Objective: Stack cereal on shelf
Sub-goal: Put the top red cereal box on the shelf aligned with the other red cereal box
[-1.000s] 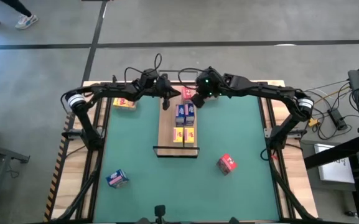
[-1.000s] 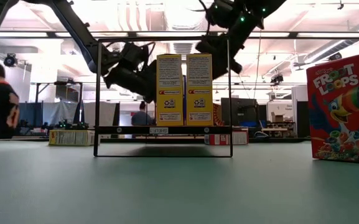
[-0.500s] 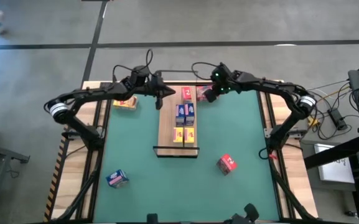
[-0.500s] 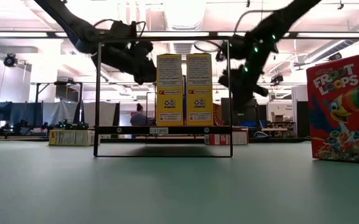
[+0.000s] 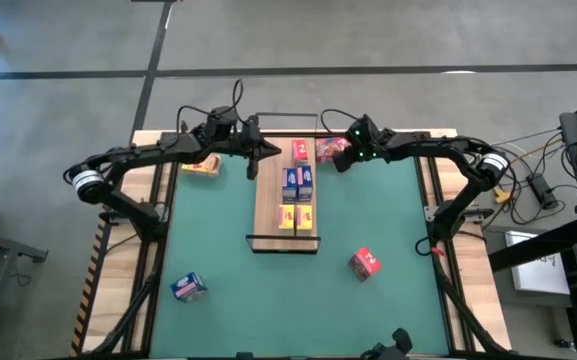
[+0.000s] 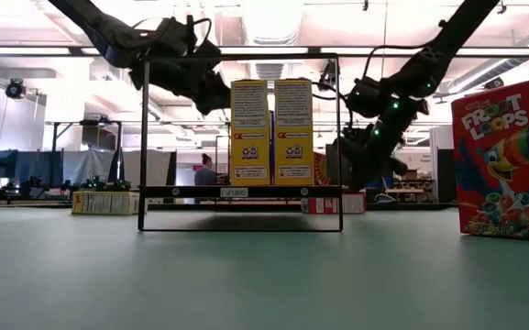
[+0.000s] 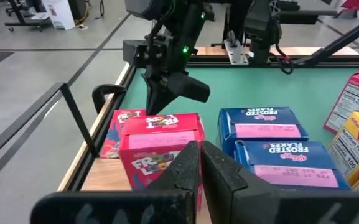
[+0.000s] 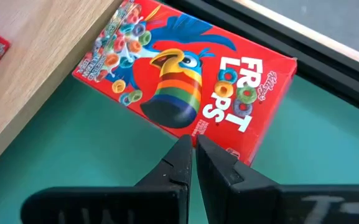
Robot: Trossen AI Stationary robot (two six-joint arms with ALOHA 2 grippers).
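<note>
You see the shelf [image 5: 286, 195] running down the middle of the mat [image 5: 368, 210], with one red box [image 5: 301, 152], two blue boxes [image 5: 297, 181] and two yellow boxes [image 5: 295, 217] standing on it. Your right gripper [image 5: 342, 160] hangs with fingers pressed together, holding nothing, right above a red box lying flat [image 8: 185, 93] on the mat just beside the shelf's far end, at its 3 o'clock. Your left gripper [image 5: 252, 168], also closed and empty, hovers at 9 o'clock of the shelved red box. A yellow box [image 5: 200, 165] lies near the far left edge; a blue box [image 5: 188, 288] sits at 7 o'clock of the shelf, another red [image 5: 365, 263] at 5 o'clock.
</note>
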